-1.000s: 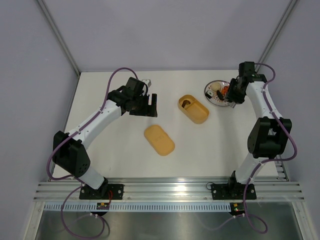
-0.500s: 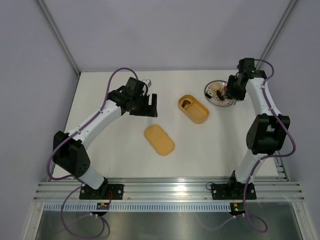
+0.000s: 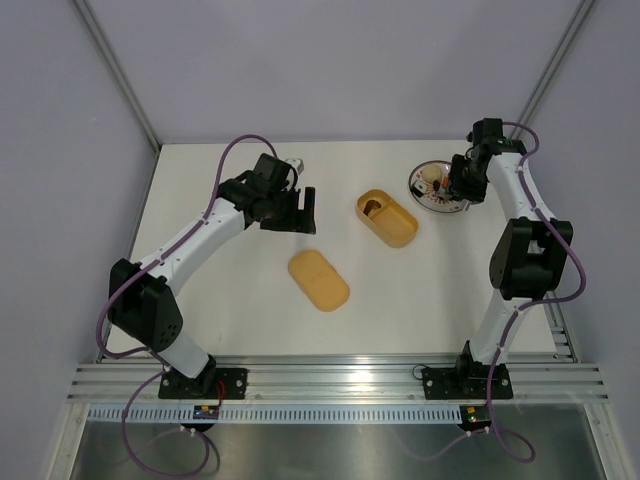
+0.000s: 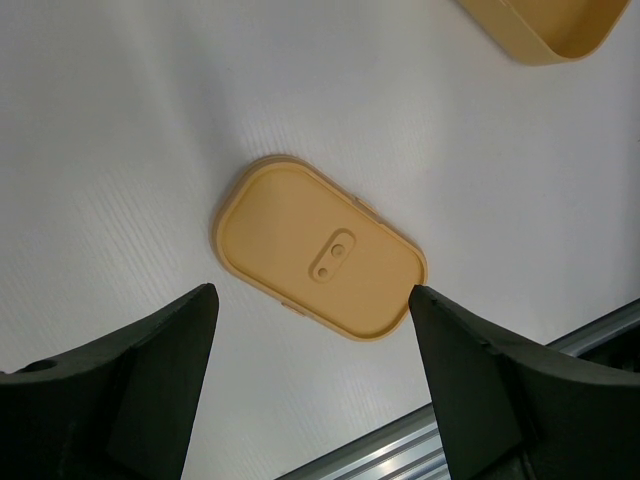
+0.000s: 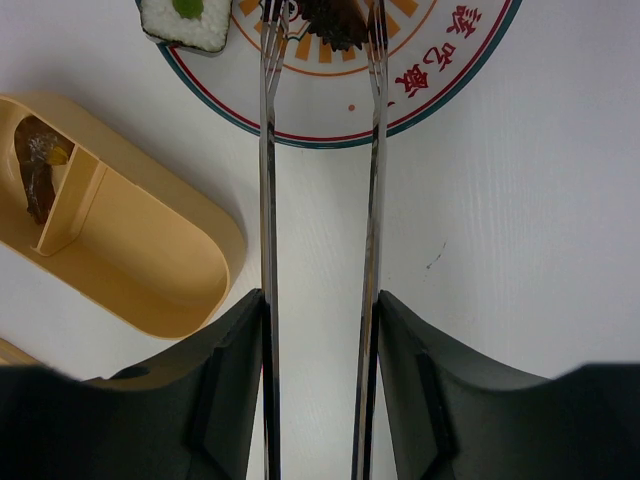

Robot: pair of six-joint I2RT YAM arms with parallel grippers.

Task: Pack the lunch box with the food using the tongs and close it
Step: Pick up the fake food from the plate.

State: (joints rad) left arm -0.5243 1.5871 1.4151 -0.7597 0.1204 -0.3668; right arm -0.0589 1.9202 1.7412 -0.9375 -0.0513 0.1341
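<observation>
- Here our right fingers [image 5: 220, 400] clasp thin silver metal tongs [image 5: 268, 200], tips flanking dark brown food [image 5: 335, 20] on the patterned round plate [image 5: 470, 60].
- Our left fingers [image 4: 150, 380] hang released over the flat orange lid [image 4: 318, 247].
- The mustard-orange oval lunch box [image 5: 150, 270] lies open nearby.

lid [image 3: 319, 280] lying apart, lunch box [image 3: 400, 232] near plate [image 3: 417, 190]

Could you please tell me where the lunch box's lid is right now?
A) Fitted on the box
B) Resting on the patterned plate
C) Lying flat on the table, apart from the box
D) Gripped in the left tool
C: the lid lies flat on the table, apart from the open lunch box, with nothing gripping it.
</observation>
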